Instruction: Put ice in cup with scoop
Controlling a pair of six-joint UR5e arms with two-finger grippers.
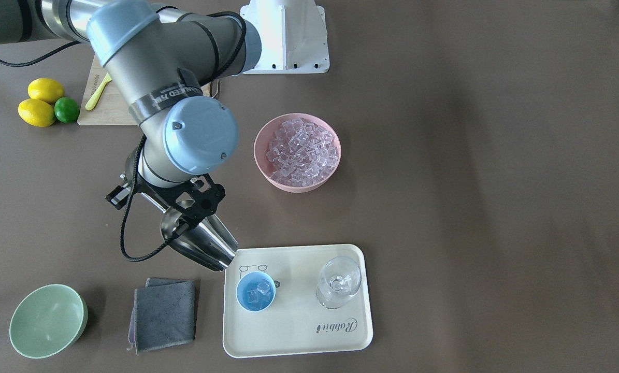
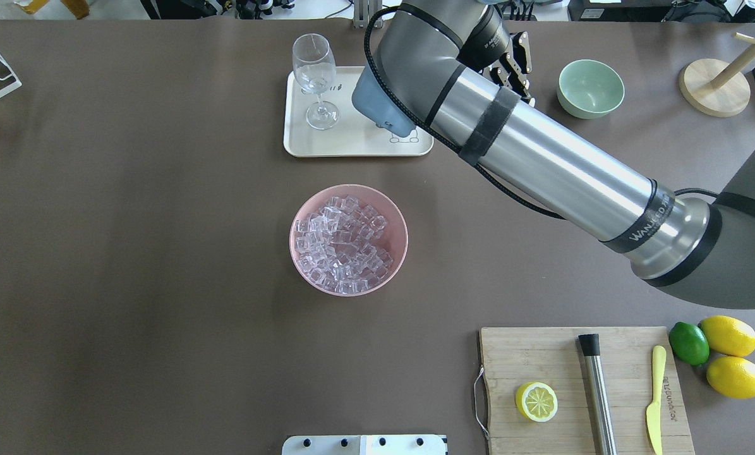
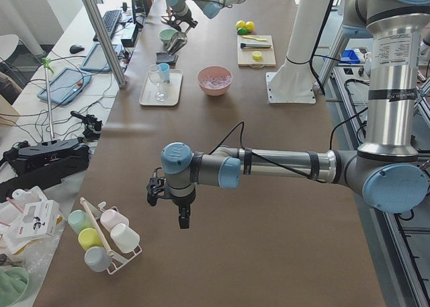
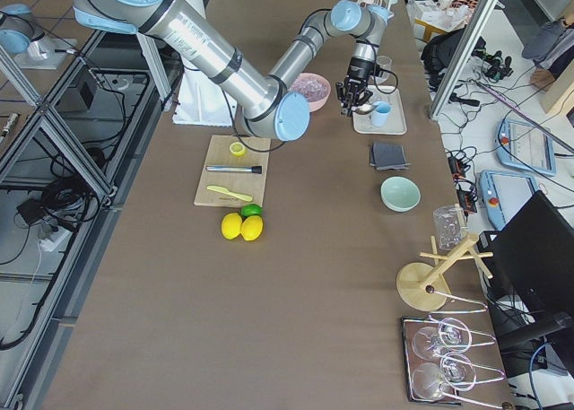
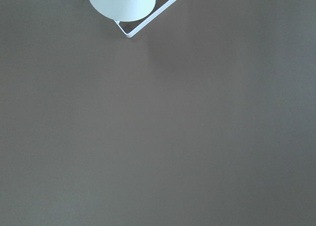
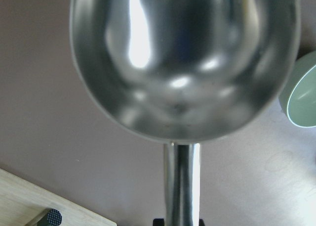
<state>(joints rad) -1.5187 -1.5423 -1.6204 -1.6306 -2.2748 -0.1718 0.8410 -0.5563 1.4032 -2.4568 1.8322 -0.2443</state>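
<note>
My right gripper (image 1: 183, 221) is shut on the handle of the shiny steel scoop (image 1: 203, 244). It holds the scoop above the table at the tray's corner, close to the light-blue cup (image 1: 256, 291). The scoop's trough (image 6: 182, 63) is empty in the right wrist view. The cup stands on the cream tray (image 1: 299, 336) and holds a few ice cubes (image 1: 260, 290). A pink bowl (image 1: 268, 178) at mid-table is full of ice (image 1: 301, 151). In the overhead view my right arm hides the cup. My left gripper (image 3: 181, 216) hangs over bare table far from the task; I cannot tell whether it is open.
A clear stemmed glass (image 1: 339, 282) stands on the tray beside the cup. A grey cloth (image 1: 164, 313) and a pale green bowl (image 1: 47, 321) lie beyond the scoop. A cutting board (image 2: 541, 354) carries a lemon half, a steel cylinder (image 2: 598, 398) and a yellow knife, with lemons and a lime beside it.
</note>
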